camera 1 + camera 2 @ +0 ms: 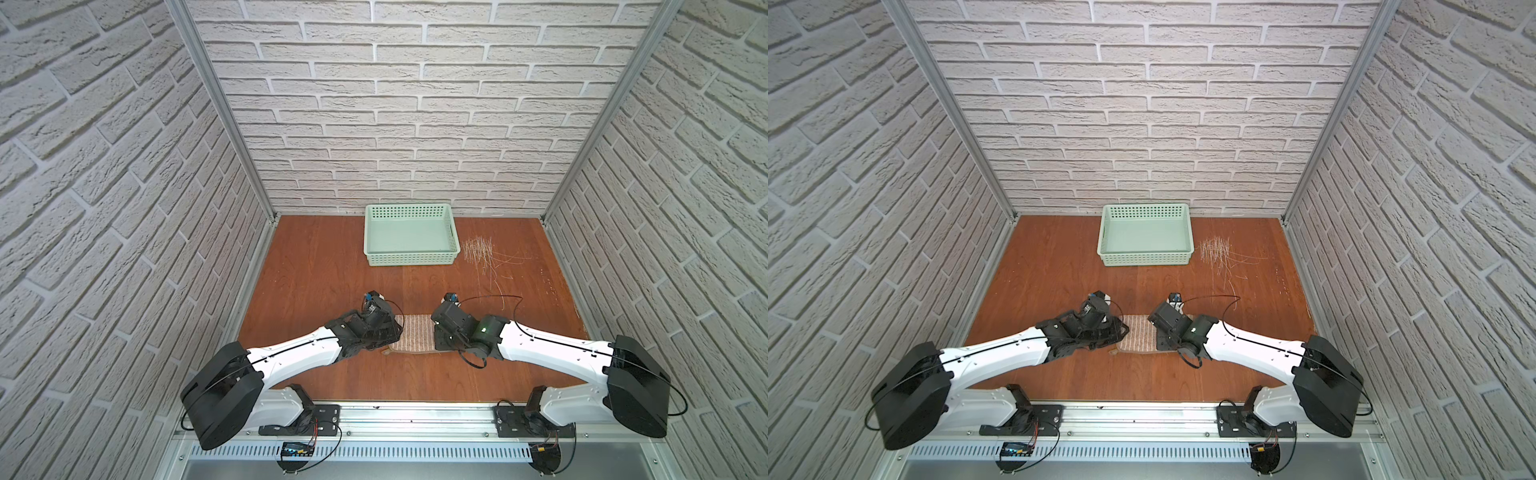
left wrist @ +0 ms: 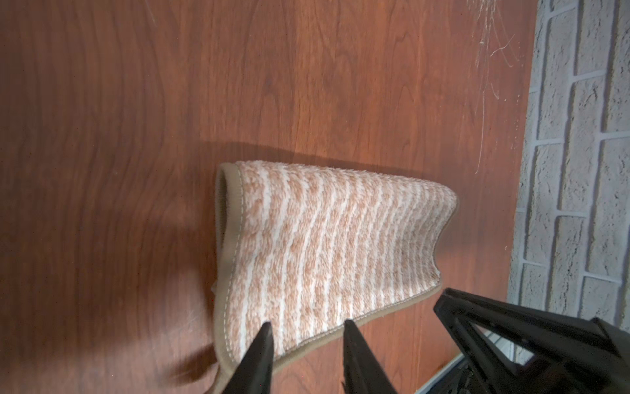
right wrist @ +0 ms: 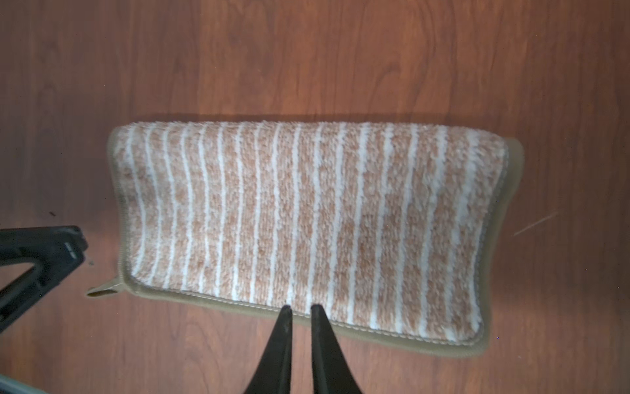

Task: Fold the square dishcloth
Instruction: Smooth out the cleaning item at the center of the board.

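Note:
The square dishcloth (image 1: pixel 413 334) (image 1: pixel 1136 332) lies folded in half on the wooden table (image 1: pixel 332 270), a tan strip with pale stripes between my two grippers. Its small loop (image 3: pixel 102 290) sticks out at one near corner. My left gripper (image 2: pixel 306 324) hovers over a hemmed corner of the cloth (image 2: pixel 324 245), jaws apart and holding nothing. My right gripper (image 3: pixel 301 307) sits at the hemmed long edge of the cloth (image 3: pixel 300 221). Its jaws stand a narrow gap apart with nothing clamped between them. In both top views the wrists hide the cloth's two ends.
A mint-green perforated basket (image 1: pixel 409 262) (image 1: pixel 1144 259) stands at the back of the table near the brick wall. Pale loose strands (image 1: pixel 482 253) lie on the wood to its right. Brick-pattern walls enclose the left, right and back sides.

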